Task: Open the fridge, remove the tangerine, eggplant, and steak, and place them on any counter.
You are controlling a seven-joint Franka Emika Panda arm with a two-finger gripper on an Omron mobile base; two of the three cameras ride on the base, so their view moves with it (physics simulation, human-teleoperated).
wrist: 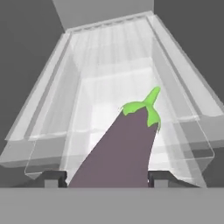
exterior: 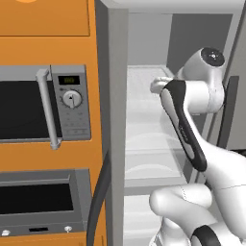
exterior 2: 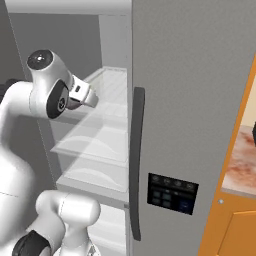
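Note:
The fridge (exterior: 149, 144) stands with its left door open, showing white translucent shelves (exterior 2: 100, 145). In the hand view the eggplant (wrist: 120, 148), dark purple with a green stem end pointing away, lies between my finger tips (wrist: 52, 178). My gripper (wrist: 105, 180) is shut on it, above a translucent shelf (wrist: 109, 87) inside the fridge. From the base views my hand (exterior: 158, 85) (exterior 2: 84, 95) reaches into the upper shelf area. The tangerine and the steak are out of view. A strip of marbled counter (exterior 2: 244, 160) shows at the far right.
The fridge's right door (exterior 2: 200, 100) is shut, with a long dark handle (exterior 2: 136, 165) and a dark control panel (exterior 2: 172, 192). Left of the fridge, an orange cabinet holds a microwave (exterior: 43, 105) and an oven (exterior: 38, 197). The open door's dark handle (exterior: 98, 202) curves low.

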